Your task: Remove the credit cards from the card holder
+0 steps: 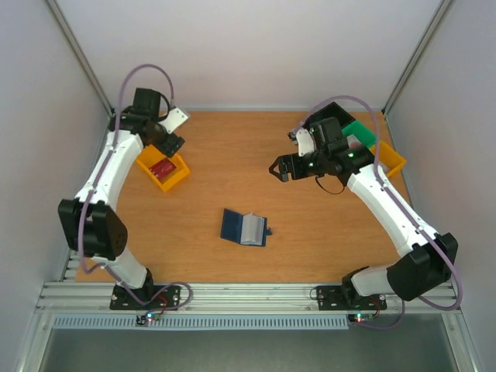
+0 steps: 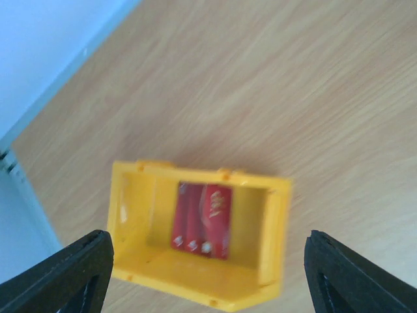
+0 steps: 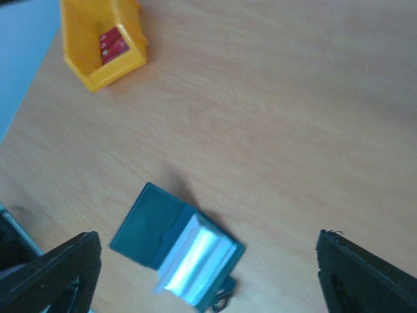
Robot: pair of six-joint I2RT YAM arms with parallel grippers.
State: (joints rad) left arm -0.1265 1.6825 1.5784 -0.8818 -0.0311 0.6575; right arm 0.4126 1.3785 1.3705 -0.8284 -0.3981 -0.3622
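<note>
Navy fold-out card holder [image 1: 245, 228] lies open mid-desk [image 1: 232, 170], pale glossy pockets facing up. The flat red plastic credit cards [image 2: 202, 220] sit inside the yellow plastic bin [image 2: 130, 215], right below the left hand [image 2: 207, 248], which is released wide. Same with the right hand [image 3: 203, 241], released and empty.

Card holder [image 1: 244, 228]: navy-blue folding wallet, lying open and flat, just below the centre of the overhead view.
Inner pockets: pale grey-blue, facing up on the wallet's right half; the left half shows plain navy.
Closing tab: small and dark, sticking out at the wallet's right edge.
Credit cards [image 2: 203, 220]: red, overlapping in a small pile, their number unclear.
Cards' place: flat on the floor of a yellow bin [image 2: 132, 222], upper left of the overhead view, well apart from the wallet.
</note>
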